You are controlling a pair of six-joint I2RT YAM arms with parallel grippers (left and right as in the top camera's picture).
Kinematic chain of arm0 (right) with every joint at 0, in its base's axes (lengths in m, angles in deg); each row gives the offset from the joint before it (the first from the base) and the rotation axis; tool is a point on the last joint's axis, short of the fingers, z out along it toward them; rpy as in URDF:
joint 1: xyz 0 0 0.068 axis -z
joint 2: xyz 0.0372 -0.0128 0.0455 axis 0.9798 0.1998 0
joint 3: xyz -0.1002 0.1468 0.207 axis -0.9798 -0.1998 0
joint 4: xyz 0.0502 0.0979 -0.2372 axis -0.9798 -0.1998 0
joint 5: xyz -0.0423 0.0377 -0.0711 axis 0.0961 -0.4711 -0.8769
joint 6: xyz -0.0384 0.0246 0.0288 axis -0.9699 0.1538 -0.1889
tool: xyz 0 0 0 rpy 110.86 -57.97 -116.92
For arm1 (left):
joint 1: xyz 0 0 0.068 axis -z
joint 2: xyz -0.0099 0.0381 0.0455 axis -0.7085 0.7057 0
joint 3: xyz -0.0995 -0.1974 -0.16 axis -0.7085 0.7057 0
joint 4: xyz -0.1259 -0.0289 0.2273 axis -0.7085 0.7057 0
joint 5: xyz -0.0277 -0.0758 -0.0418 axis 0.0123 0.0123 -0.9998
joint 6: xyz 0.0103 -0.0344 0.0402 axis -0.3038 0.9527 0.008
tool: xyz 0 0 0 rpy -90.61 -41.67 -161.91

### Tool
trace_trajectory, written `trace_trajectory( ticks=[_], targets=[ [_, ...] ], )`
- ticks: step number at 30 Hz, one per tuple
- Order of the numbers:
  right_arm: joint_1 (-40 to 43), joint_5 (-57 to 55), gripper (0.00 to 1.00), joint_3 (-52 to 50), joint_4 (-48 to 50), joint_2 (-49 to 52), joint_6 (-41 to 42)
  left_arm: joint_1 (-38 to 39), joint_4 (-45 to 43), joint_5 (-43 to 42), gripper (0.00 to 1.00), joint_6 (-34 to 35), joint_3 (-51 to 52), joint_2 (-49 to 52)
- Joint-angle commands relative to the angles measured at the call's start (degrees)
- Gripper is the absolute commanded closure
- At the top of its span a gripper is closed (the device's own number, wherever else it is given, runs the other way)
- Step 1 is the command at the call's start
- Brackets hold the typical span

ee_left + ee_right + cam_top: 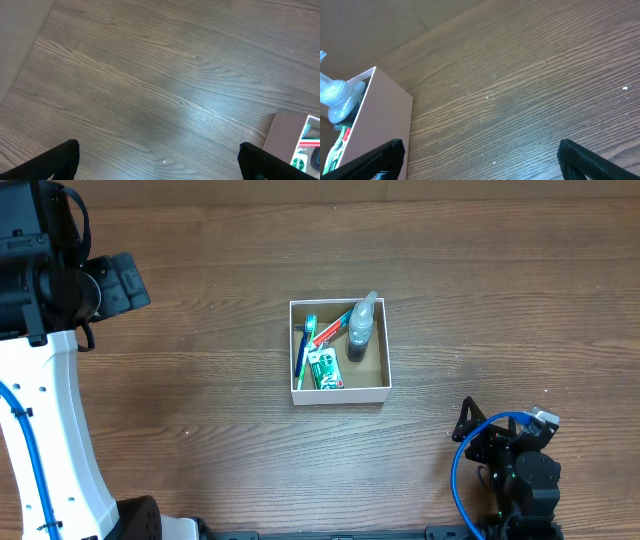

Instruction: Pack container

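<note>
Five toiletries lie inside the container [340, 394], which sits near the middle of the counter [200, 390]: a blue toothbrush [301, 352], a green toothbrush, a toothpaste tube [331, 330] lying aslant, a green box [325, 368] and a clear spray bottle [360, 330]. Both pairs of fingers are spread wide and hold nothing. The left fingers [62, 159] hang over bare wood well apart from the container, and the right fingers [377, 161] hang nearer its white outer wall.

A: Specify the supporting surface.
B: Brown wood-grain table [200, 380].
A: List items resting directly on it.
B: One container [340, 393], a white-walled square box, near centre.
</note>
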Motion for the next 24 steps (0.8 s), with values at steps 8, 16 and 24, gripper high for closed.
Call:
trace_trajectory(
  ticks=[8,16,24],
  targets=[
    [-0.4,0.0,0.0,-0.7,0.2,-0.7,-0.3,3.6,-26.8,-5.4,0.0,-1.1,26.7,-24.3],
    [-0.4,0.0,0.0,-0.7,0.2,-0.7,-0.3,3.9,-52.9,-6.9,0.0,-1.1,69.6,-46.8],
    [-0.4,0.0,0.0,-0.7,0.2,-0.7,-0.3,3.9,-64.3,-6.9,0.0,-1.1,95.3,-66.1]
  ],
)
